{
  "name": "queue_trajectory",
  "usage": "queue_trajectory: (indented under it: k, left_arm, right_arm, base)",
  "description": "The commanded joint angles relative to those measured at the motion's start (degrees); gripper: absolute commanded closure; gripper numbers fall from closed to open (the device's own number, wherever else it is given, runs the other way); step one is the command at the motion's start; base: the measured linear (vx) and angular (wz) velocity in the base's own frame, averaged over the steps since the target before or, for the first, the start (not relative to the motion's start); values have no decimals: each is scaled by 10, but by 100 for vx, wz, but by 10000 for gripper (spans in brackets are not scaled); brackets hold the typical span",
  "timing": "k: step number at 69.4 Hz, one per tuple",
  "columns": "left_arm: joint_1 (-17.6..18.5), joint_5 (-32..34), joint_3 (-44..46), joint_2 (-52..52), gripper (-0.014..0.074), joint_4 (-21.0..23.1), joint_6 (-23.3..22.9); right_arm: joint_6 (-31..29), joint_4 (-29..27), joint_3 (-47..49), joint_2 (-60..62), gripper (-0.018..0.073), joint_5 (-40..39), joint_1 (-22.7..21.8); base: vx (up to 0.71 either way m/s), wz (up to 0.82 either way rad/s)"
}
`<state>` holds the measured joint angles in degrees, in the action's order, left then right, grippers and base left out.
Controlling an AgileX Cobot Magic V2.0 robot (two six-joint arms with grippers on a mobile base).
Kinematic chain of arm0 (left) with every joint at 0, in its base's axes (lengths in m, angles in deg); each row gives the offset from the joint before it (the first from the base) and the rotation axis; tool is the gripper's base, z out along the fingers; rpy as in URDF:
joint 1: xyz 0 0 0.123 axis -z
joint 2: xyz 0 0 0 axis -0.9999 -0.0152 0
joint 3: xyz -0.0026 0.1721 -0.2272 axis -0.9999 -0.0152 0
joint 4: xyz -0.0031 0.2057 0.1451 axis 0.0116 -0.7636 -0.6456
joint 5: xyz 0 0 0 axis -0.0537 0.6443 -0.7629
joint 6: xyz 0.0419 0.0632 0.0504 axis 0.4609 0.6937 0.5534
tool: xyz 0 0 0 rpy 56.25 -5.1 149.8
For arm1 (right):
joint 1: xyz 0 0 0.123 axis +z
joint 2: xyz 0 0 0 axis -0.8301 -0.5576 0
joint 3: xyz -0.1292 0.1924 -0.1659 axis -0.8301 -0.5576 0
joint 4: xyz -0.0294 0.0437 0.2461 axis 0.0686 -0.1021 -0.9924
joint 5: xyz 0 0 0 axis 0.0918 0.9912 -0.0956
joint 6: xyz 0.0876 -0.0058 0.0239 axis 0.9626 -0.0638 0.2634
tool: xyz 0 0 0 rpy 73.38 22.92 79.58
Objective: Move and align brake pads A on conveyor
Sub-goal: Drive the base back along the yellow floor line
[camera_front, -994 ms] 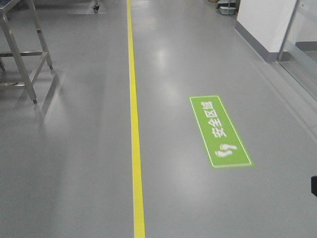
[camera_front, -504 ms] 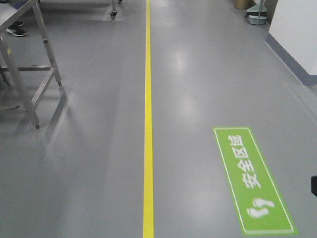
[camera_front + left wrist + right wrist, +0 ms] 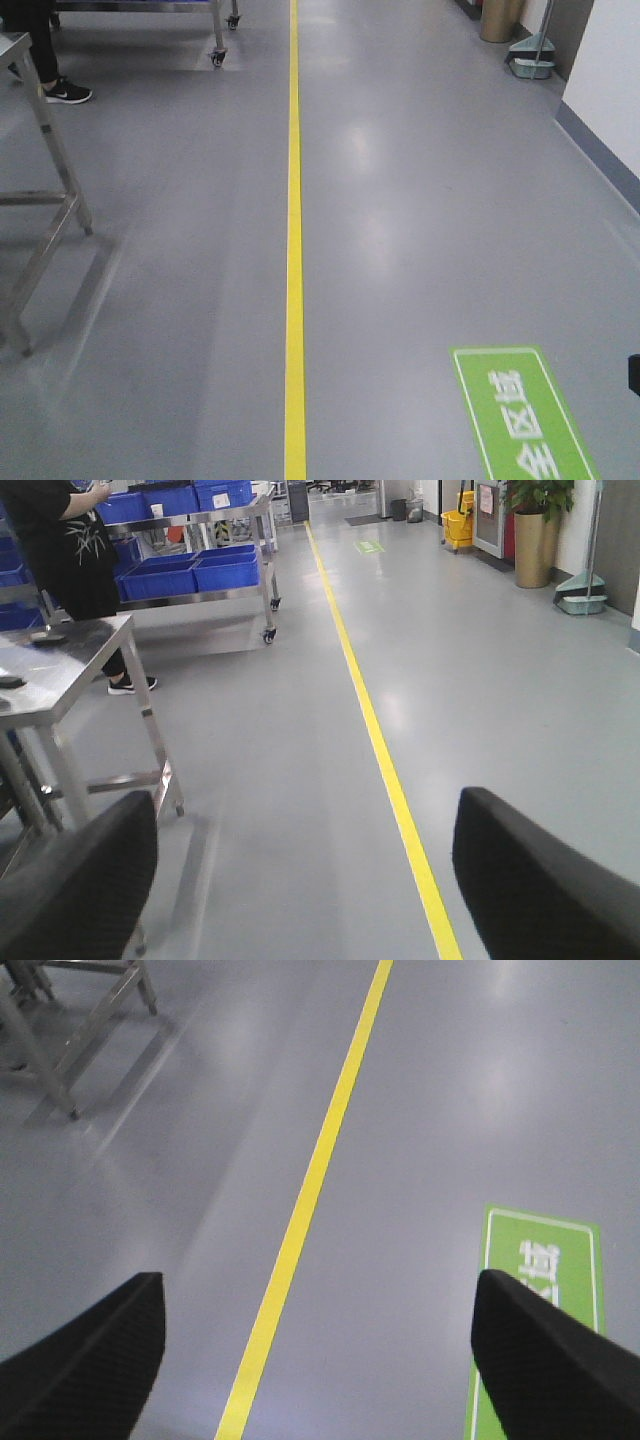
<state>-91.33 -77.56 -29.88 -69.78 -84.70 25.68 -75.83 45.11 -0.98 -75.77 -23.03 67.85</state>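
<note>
Bright, even overhead light fills all three views. The glossy grey floor [image 3: 420, 250] throws back soft white patches of glare, strongest in the front view to the right of the yellow line [image 3: 293, 250] and, in the right wrist view, beyond the jaws of the right gripper [image 3: 315, 1350]. The steel table frame [image 3: 40, 198] casts a dark, smeared shadow, perhaps motion blur. The jaws of the left gripper [image 3: 305, 880] show dark, soft-edged and out of focus. The lettering on the green floor sign [image 3: 525, 415] is slightly blurred.
</note>
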Motion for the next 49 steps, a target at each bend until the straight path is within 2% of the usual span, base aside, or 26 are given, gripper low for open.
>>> queue_trajectory:
  k: [1, 49]
  left_arm:
    - [-2, 41, 10, -12, 31, 3, 0]
    - [-2, 33, 10, -13, 31, 3, 0]
  right_arm:
    - [-4, 2, 12, -5, -32, -32, -2]
    - [-4, 2, 12, -5, -32, -28, -2]
  base:
    - [85, 0]
    - [76, 1]
